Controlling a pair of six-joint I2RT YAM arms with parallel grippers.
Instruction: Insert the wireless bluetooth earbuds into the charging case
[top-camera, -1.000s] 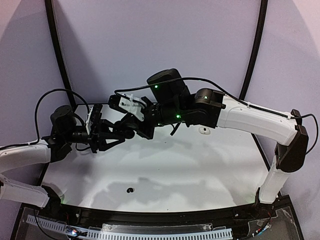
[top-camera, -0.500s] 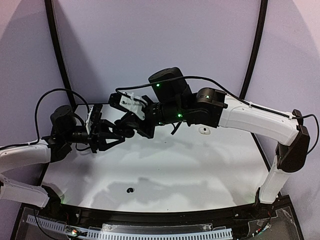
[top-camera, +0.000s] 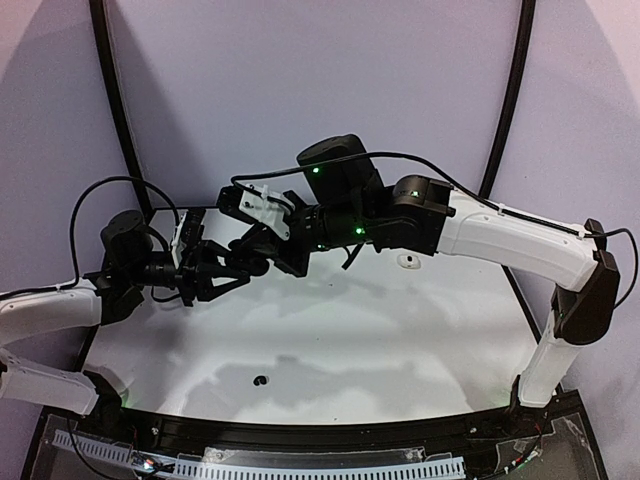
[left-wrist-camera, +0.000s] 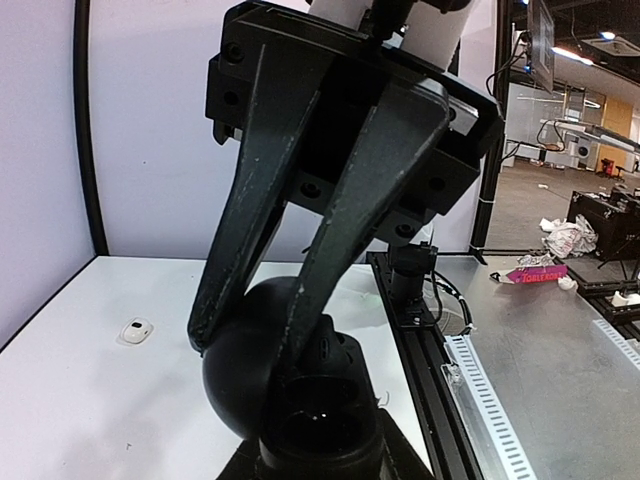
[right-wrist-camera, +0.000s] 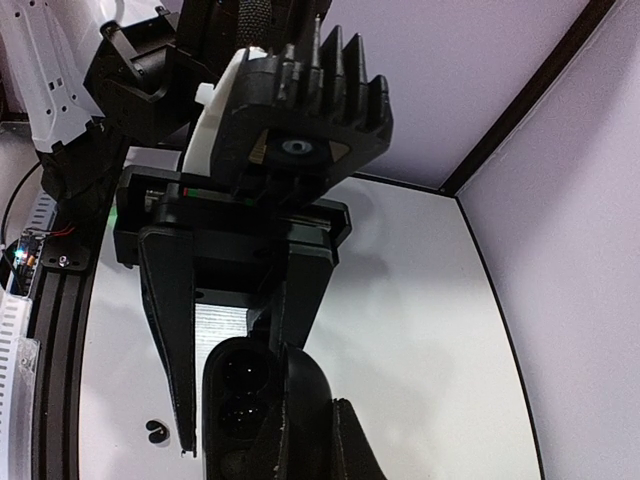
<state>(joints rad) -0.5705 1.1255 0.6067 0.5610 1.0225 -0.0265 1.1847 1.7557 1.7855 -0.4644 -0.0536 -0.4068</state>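
The white tabletop (top-camera: 400, 330) fills the lower half of the overhead view, with the two arms meeting above its far left part. The right arm (top-camera: 510, 240), white with black joints, reaches in from the right edge. The left arm (top-camera: 50, 310) comes in lower from the left. The right claw (left-wrist-camera: 245, 335) is clenched on a black charging case (right-wrist-camera: 240, 385), its two dark fingers converging onto the case's rounded shell. The case is held up in the air, clear of the tabletop. It is open toward the right wrist camera and shows round sockets, though I cannot tell whether anything sits in them. The left claw (top-camera: 240, 268) has a finger on each side of the case, one against its edge, but I cannot tell whether it is gripping. A black earbud (top-camera: 260, 380) lies on the near tabletop, well apart from the case. A small white rounded object (top-camera: 405, 260), too small to identify, rests near the far edge.
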